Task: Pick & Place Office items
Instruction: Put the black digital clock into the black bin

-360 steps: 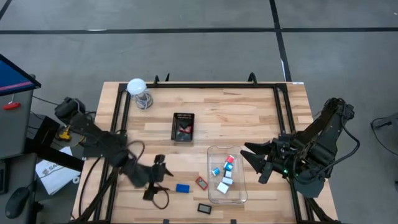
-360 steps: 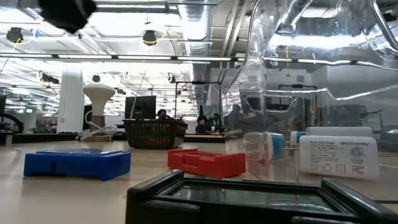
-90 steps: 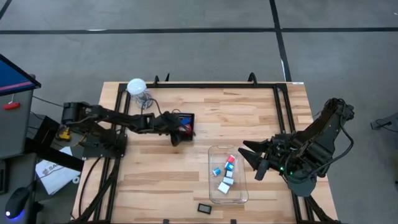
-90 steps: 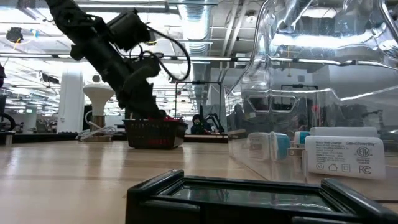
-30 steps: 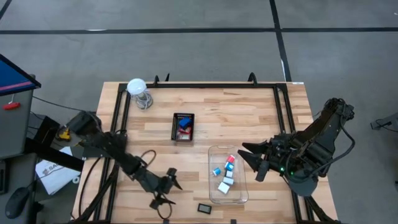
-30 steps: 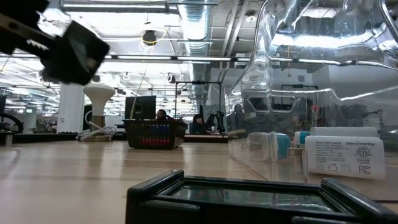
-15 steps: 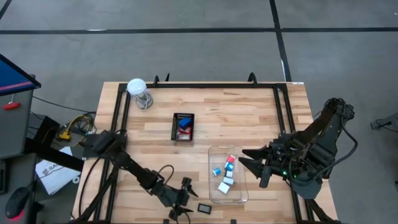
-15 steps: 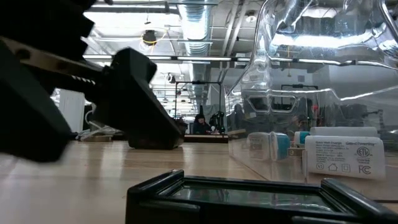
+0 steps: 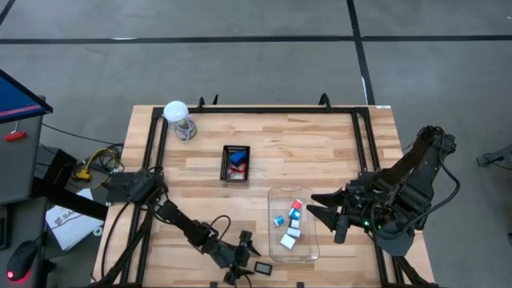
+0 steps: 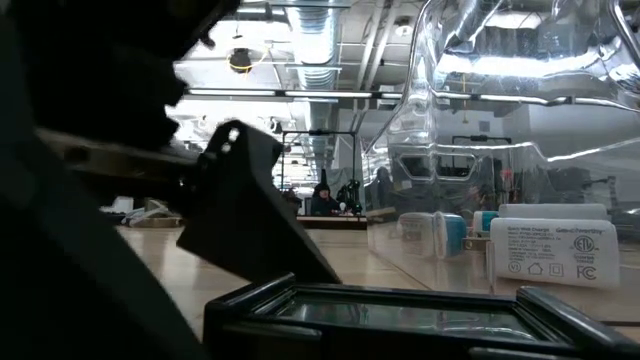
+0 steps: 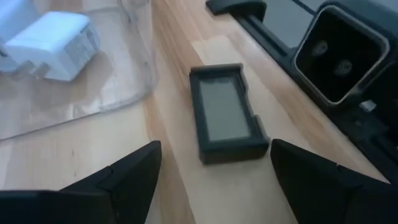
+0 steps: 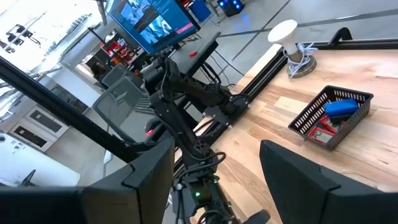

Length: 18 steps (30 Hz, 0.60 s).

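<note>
Near the tabletop's (image 9: pixel 320 152) front edge, the left claw (image 11: pixel 214 165) hangs wide open and empty, fingers flanking the black rectangle (image 11: pixel 226 114), apparently to grasp it.

Table (image 9: pixel 320 144): pale wooden planks, black metal frame along the edges; the following rest directly on it. White ball-shaped thing on a wire coil (image 9: pixel 178 118), toward 11 o'clock, near the far left corner; black mesh tray (image 9: pixel 235 163), just left of centre toward 12 o'clock, holding a blue piece and a red piece; clear plastic box (image 9: pixel 292 225), toward 5 o'clock, holding small white and cyan-and-red pieces; flat black rectangle (image 9: pixel 263 267), at 6 o'clock by the near edge, just beside the box's near left corner, lying flat.
</note>
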Motion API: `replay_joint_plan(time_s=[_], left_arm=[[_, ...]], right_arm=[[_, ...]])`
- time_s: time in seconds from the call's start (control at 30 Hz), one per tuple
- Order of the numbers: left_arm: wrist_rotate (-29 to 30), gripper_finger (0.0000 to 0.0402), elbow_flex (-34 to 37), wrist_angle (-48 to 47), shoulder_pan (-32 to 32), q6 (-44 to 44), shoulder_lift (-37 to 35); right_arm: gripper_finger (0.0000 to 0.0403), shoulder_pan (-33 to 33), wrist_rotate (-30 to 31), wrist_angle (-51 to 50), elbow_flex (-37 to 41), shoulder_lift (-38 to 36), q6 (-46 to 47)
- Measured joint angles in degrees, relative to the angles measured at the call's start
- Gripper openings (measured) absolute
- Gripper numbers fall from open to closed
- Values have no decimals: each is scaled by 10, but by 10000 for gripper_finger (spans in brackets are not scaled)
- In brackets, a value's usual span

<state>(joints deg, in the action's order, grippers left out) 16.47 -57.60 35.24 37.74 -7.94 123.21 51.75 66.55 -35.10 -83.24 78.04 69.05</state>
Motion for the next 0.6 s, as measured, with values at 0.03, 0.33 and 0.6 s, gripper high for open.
replay_joint_plan(time_s=[0.03, 0.33, 0.6], left_arm=[[-4, 295, 2, 3, -1, 0, 1], [-32, 260, 1, 17, -16, -14, 10], [-60, 163, 1, 24, -17, -46, 10]], right_arm=[[228, 0, -1, 0, 0, 0, 0], [228, 0, -7, 0, 0, 0, 0], [228, 0, -7, -5, 0, 0, 0]])
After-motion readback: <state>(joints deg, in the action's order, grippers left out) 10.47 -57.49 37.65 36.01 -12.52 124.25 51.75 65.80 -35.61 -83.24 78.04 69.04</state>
